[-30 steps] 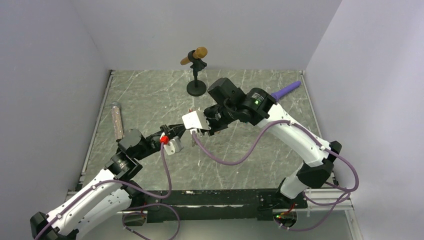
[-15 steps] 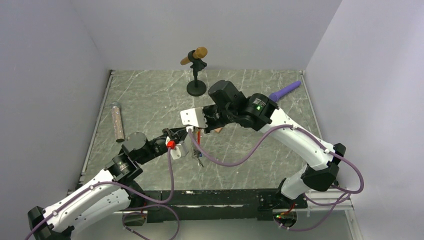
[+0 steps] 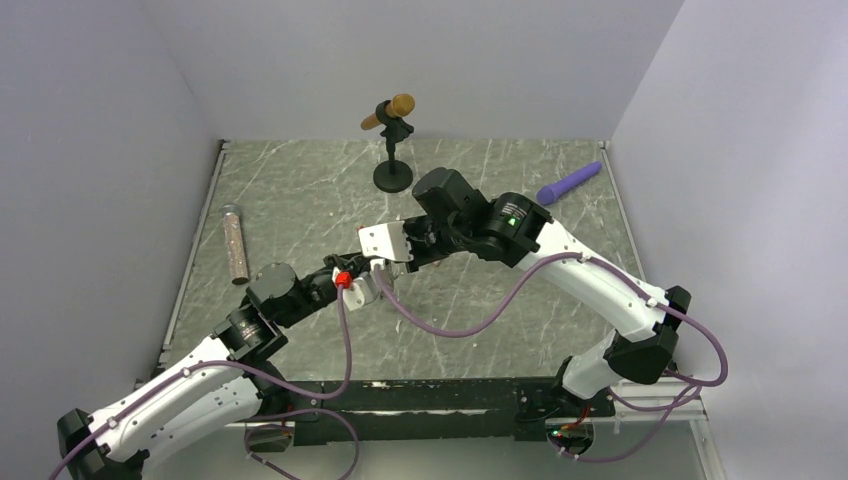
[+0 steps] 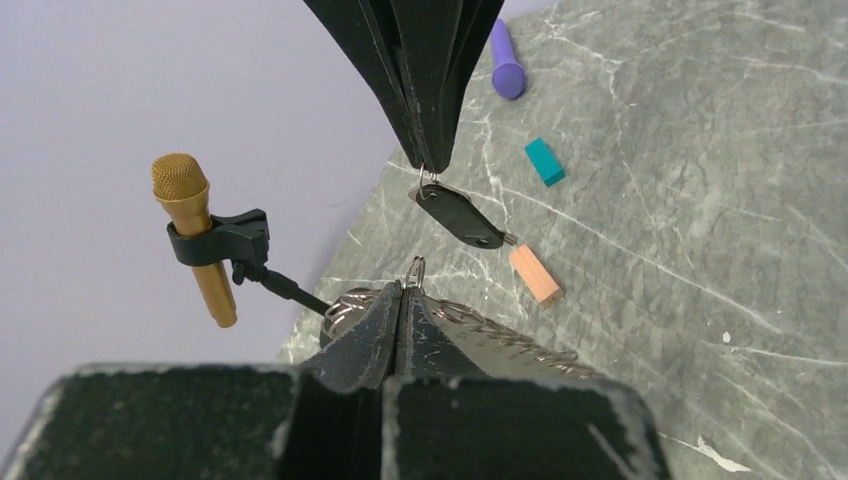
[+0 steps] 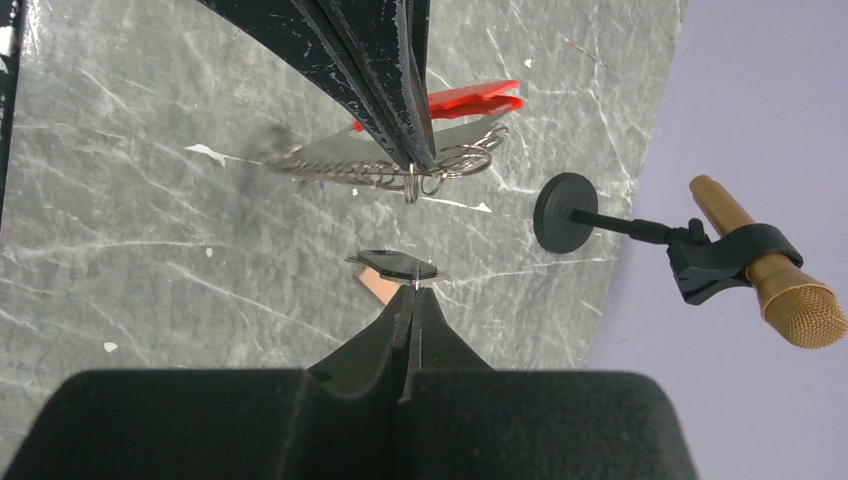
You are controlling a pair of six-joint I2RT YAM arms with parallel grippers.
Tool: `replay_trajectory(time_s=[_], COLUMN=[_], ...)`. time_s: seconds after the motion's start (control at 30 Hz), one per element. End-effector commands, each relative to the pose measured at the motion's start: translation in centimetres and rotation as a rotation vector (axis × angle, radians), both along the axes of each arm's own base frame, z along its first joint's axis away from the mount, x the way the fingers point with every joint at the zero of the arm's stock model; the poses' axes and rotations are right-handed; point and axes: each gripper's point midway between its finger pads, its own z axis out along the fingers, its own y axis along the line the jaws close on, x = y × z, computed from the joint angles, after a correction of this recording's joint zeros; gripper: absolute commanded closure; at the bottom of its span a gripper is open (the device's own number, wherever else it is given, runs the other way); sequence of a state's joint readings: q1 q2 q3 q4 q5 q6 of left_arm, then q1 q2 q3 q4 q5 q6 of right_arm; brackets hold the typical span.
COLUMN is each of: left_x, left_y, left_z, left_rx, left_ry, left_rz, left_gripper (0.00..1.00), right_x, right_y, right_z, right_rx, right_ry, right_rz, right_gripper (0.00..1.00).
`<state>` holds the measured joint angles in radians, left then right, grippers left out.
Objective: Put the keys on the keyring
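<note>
My left gripper (image 4: 403,290) is shut on a small silvery ring (image 4: 415,271) of the keyring. Its thin chain (image 4: 500,335) hangs below the fingertips. In the right wrist view the chain (image 5: 375,172) and the red clip (image 5: 480,98) hang at the left gripper's tip. My right gripper (image 5: 413,292) is shut on the tiny ring of a black-headed key (image 5: 397,265). The key (image 4: 458,214) hangs just above the keyring's ring, apart from it. In the top view the left gripper (image 3: 376,272) and the right gripper (image 3: 398,262) meet tip to tip above mid-table.
A tan block (image 4: 533,274) and a teal block (image 4: 544,161) lie on the marble table under the grippers. A purple tool (image 3: 570,181) lies at the back right. A gold microphone (image 3: 393,110) stands on a black stand behind. A clear tube (image 3: 234,242) lies at the left.
My left gripper has stayed nearly still with the keyring. My right gripper has moved only slightly with the key. The two tips now nearly meet.
</note>
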<state>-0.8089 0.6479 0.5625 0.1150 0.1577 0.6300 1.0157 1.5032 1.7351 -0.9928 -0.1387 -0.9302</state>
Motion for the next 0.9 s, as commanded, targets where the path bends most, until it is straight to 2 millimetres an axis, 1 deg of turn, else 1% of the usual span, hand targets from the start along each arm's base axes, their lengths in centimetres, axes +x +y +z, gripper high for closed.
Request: replay_trajectory(time_s=[0.0, 0.27, 0.57, 0.73, 0.87], left_x=[-0.4, -0.8, -1.0, -1.0, -0.9], left_y=[-0.1, 0.0, 0.0, -0.1, -0.1], left_z=[4.0, 4.5, 4.7, 4.6, 4.6], left_rx=[-0.132, -0.162, -0.182, -0.181, -0.182], left_ry=[-0.053, -0.059, -0.053, -0.050, -0.047], left_rz=[-0.008, -0.013, -0.020, -0.021, -0.017], left_gripper=[1.00, 1.00, 1.00, 1.00, 1.00], right_x=[0.2, -0.4, -0.3, -0.3, -0.5], right_y=[0.3, 1.2, 1.4, 1.6, 1.6], right_z=[2.2, 2.4, 2.7, 3.2, 3.3], right_rx=[0.076, 0.095, 0.101, 0.116, 0.120], right_ry=[-0.032, -0.008, -0.014, -0.014, -0.005], right_rz=[-0.023, 0.022, 0.024, 0.023, 0.030], right_gripper=[1.00, 1.00, 1.00, 1.00, 1.00])
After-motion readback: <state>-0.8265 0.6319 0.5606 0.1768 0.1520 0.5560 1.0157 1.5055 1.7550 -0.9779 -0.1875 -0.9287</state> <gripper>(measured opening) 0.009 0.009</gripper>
